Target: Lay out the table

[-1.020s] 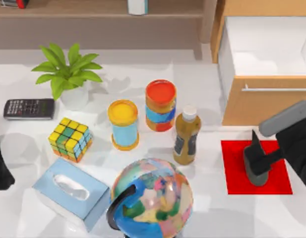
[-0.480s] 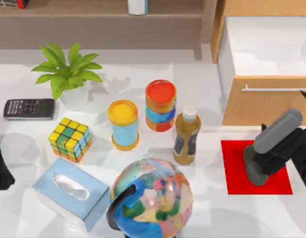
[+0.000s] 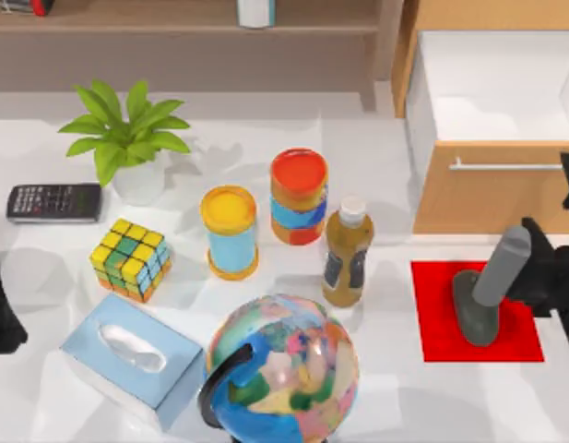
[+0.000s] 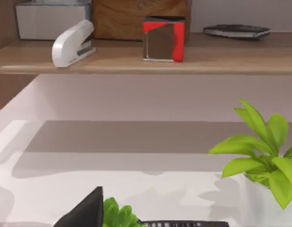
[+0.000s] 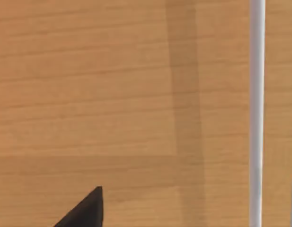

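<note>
White table (image 3: 395, 138), cluttered: grey computer mouse lies flat on red mat (image 3: 432, 314), seemingly placed; right gripper (image 3: 551, 268) beside it, finger state undeterminable; left arm parked at left edge.

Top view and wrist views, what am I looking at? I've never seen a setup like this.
This is a two-armed AgileX robot at a white table. The top view looks down from above; each wrist view comes from a camera on one arm. On the table: a plant, remote control, puzzle cube, tissue box, globe, yellow-lidded canister, red-lidded canister and bottle. The left arm is parked at the left edge. The right hand is beside a grey object on the red mat; whether it holds it is unclear. Its wrist camera faces the wooden drawer front.
</note>
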Robot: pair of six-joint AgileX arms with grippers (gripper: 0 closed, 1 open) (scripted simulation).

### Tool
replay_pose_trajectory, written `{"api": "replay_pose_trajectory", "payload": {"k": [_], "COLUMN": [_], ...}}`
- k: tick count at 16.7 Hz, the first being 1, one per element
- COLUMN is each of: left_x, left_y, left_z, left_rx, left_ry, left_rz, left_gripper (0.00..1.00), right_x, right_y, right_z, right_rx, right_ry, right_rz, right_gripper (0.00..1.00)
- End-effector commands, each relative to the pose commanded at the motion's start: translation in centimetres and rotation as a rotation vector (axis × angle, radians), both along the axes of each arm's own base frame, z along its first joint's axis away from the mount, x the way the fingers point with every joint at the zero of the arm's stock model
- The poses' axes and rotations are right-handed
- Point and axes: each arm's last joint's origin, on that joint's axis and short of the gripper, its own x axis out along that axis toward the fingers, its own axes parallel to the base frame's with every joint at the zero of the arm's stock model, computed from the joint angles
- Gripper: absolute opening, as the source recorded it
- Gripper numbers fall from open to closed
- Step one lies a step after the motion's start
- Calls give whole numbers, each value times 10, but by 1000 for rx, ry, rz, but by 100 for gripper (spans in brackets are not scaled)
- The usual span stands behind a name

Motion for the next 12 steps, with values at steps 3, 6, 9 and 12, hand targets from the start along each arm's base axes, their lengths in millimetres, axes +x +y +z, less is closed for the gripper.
{"api": "replay_pose_trajectory", "payload": {"k": [3,6,9,12], "left_x": [0,0,0,0], "left_y": [0,0,0,0], "left_z": [0,0,0,0], "left_rx": [0,0,0,0], "left_ry": [0,0,0,0], "left_rz": [0,0,0,0], "left_gripper": [100,100,100,100], "right_x": [3,4,4,7], "right_y": [-4,-4,-4,-4], "right_z": [2,3,3,2], "right_rx": [-85,-100,-100,-100], "right_ry": [-40,-49,-49,-46], "right_rz": [-32,-40,-40,-38], "right_gripper": [100,100,100,100]}}
